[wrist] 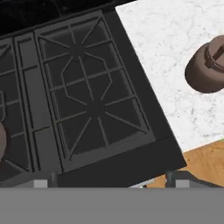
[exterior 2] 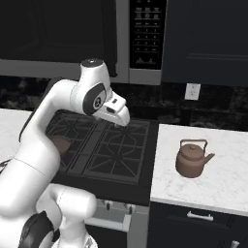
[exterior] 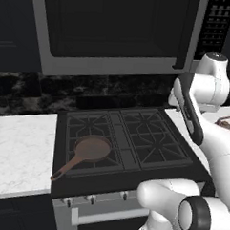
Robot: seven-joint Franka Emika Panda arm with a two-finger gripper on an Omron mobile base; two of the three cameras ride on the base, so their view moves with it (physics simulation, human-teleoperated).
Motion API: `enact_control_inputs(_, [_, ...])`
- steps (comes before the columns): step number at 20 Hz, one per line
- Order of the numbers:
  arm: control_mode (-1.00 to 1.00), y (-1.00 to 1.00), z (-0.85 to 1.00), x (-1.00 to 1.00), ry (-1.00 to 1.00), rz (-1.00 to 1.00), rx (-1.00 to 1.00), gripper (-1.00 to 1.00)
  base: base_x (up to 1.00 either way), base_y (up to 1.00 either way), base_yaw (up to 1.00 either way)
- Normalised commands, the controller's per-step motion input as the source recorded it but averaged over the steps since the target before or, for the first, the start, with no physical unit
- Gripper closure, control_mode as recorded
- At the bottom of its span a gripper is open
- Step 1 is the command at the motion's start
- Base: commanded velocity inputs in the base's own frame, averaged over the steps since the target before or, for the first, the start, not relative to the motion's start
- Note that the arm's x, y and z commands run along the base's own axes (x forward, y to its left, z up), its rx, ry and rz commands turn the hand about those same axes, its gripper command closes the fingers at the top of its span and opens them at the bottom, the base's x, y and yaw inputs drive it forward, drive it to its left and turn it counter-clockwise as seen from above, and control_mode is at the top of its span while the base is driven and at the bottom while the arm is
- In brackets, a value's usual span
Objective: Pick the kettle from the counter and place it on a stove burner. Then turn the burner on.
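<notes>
A brown frying pan (exterior: 90,150) sits on the front-left grate of the black stove (exterior: 128,172) — its long handle angles toward the front-left corner. Knobs (exterior: 91,199) line the stove's front edge. Above hangs a microwave (exterior: 116,35) with a dark door. The backsplash (exterior 2: 213,109) is dark and mottled — a white outlet (exterior 2: 193,91) is set in it. Dark cabinets (exterior 2: 206,41) hang above.

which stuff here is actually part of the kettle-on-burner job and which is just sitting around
Part of the job:
- kettle, upright on the counter right of the stove
- stove burner, free on the right half
- burner knobs on the stove front
- gripper, above the stove

Just lying about:
- frying pan on the front left burner
- microwave overhead
- wall outlet
</notes>
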Motion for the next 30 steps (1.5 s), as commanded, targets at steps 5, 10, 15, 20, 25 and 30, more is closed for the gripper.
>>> enact_control_inputs(5, [-1.0, -1.0, -0.04, -0.11, 0.0, -0.47, 0.02, -1.0, 0.0, 0.0, 0.0])
enact_control_inputs(10, [-1.0, -1.0, 0.0, 0.03, 0.0, -0.37, 0.14, -1.0, 0.0, 0.0, 0.0])
enact_control_inputs(15, [-1.0, -1.0, -0.07, 0.11, 0.0, -0.35, 0.18, -1.0, 0.0, 0.0, 0.0])
enact_control_inputs(20, [-1.0, -1.0, -0.1, 0.4, 0.0, -0.18, 0.17, -1.0, 0.0, 0.0, 0.0])
enact_control_inputs(25, [-1.0, -0.82, -0.19, 0.5, 0.01, -0.02, 0.07, -1.0, 0.0, 0.0, 0.0])
enact_control_inputs(30, [-1.0, -0.12, -0.17, 0.4, 0.0, 0.0, 0.0, -1.0, 0.0, 0.0, 0.0])
